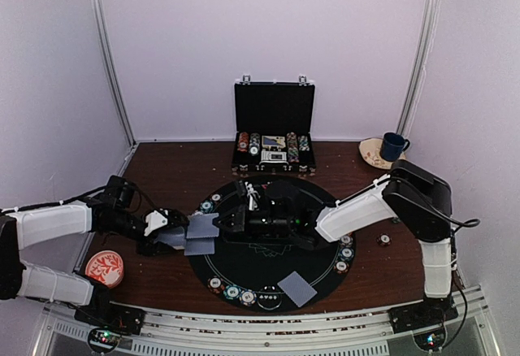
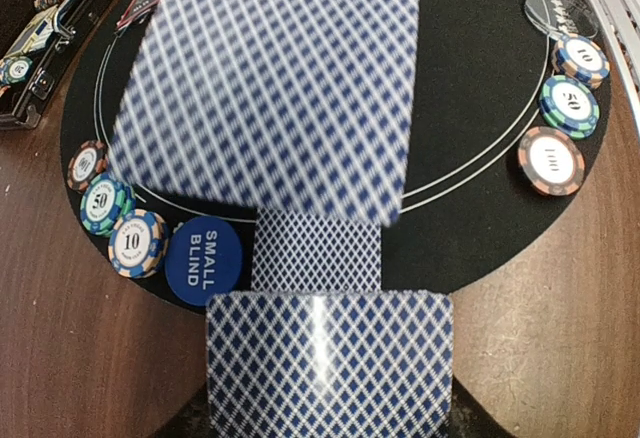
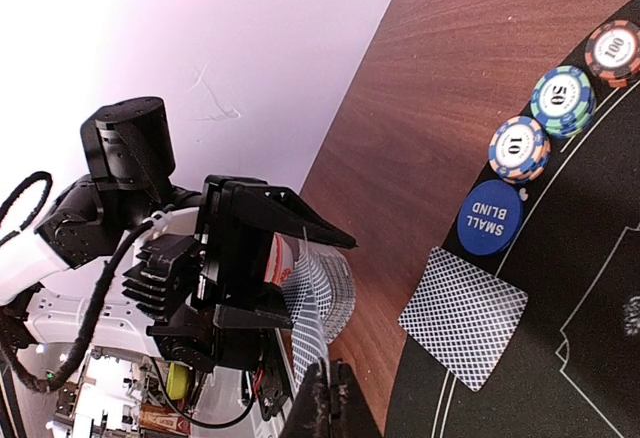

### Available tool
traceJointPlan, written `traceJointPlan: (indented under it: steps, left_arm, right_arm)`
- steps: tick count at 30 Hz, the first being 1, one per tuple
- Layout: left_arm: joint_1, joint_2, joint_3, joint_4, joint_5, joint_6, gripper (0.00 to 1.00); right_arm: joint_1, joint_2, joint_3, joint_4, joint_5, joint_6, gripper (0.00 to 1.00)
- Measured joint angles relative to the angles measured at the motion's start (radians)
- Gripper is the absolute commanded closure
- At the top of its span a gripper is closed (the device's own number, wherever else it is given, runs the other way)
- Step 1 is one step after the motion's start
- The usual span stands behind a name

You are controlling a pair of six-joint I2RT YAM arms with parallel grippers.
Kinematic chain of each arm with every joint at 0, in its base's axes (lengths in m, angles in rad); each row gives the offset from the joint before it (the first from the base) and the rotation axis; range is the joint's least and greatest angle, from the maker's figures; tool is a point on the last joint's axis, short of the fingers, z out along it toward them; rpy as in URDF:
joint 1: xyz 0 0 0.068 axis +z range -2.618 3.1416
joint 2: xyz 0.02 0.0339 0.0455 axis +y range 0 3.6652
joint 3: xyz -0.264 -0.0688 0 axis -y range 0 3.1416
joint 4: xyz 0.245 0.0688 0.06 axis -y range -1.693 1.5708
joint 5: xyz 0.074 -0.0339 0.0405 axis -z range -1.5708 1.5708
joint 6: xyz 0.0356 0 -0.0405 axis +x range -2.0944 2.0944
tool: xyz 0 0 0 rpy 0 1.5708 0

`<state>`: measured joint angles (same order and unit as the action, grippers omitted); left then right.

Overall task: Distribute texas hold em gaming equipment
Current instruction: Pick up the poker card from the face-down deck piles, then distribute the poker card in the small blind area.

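1. The table (image 2: 560,288) is dark wood with visible grain, slightly shiny.
2. The round mat (image 2: 470,108) is black and matt, like cloth.
3. The playing cards (image 2: 330,368) are smooth, with a glossy streak of light.
4. The poker chips (image 2: 137,243) and the blue button disc (image 2: 204,260) look like smooth plastic.

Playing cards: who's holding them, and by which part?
Left gripper holds the deck by its near end; right gripper pinches one card by its edge.

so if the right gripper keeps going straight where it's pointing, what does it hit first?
Probably the card deck clamped in the left gripper, dead ahead of the right gripper, which pinches one card. Gap unclear from these views.
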<state>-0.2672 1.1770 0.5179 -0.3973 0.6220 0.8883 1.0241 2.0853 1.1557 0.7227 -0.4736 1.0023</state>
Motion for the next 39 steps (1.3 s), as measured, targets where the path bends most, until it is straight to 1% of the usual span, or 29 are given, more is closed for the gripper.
traceJointPlan:
  steps: [2, 7, 10, 14, 20, 31, 39]
  left_arm:
    - [0.000, 0.000, 0.000, 0.000, -0.002, -0.001, 0.90]
    - [0.000, -0.001, 0.000, 0.000, -0.006, -0.002, 0.90]
    - [0.000, -0.006, 0.000, 0.000, -0.006, -0.002, 0.90]
    - [0.000, -0.016, 0.000, 0.000, -0.006, -0.003, 0.90]
    - [0.000, -0.018, 0.000, 0.000, -0.006, -0.003, 0.90]
    - [0.000, -0.019, 0.000, 0.000, -0.005, -0.004, 0.90]
    - [0.000, -0.019, 0.000, 0.000, -0.005, -0.003, 0.90]
  right_arm:
    - [-0.015, -0.024, -0.029, 0.008, 0.002, 0.000, 1.00]
    - [-0.039, -0.026, -0.030, -0.009, 0.004, -0.009, 1.00]
    - [-0.047, 0.016, 0.028, -0.035, 0.000, -0.013, 1.00]
    - [-0.047, 0.110, 0.127, -0.061, -0.018, -0.013, 1.00]
    - [-0.042, 0.206, 0.198, -0.118, -0.047, -0.021, 1.00]
    - [-0.023, 0.253, 0.256, -0.157, -0.080, -0.034, 1.00]
    - [-0.020, 0.266, 0.261, -0.173, -0.087, -0.034, 1.00]
